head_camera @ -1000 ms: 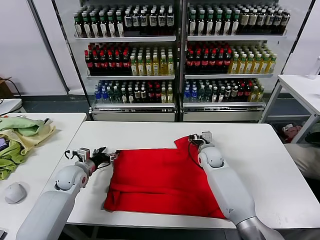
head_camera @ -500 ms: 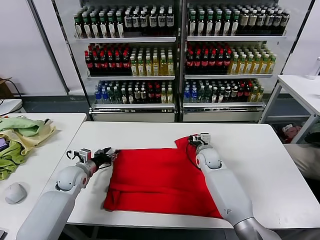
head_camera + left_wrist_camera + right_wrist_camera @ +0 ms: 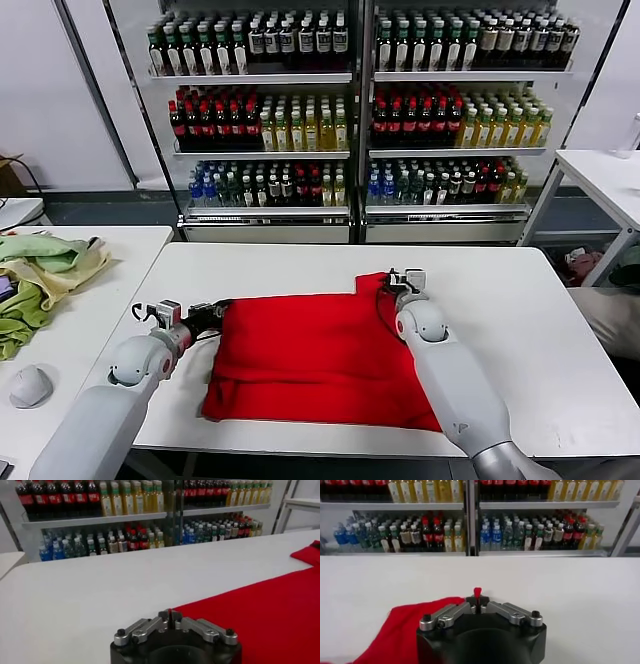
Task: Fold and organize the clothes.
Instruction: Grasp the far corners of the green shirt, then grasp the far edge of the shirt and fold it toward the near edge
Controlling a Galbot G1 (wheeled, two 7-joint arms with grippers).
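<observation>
The red T-shirt point(image 3: 315, 350) lies spread on the white table point(image 3: 520, 300), print side hidden. My left gripper point(image 3: 212, 313) is shut on the shirt's left far corner; the left wrist view shows its jaws closed at the red fabric's edge point(image 3: 250, 605). My right gripper point(image 3: 398, 282) is shut on the shirt's right far corner, where a sleeve point(image 3: 372, 288) bunches up. In the right wrist view a small tuft of red cloth point(image 3: 477, 592) sticks out between the closed jaws, with red fabric point(image 3: 400, 630) trailing beside.
A heap of pale green and yellow cloths point(image 3: 40, 275) lies on the side table at left, with a white mouse point(image 3: 30, 385) near it. Drink shelves point(image 3: 350, 120) stand behind the table. Another white table point(image 3: 610, 175) is at far right.
Both grippers have closed on the shirt's far edge; they have hardly moved.
</observation>
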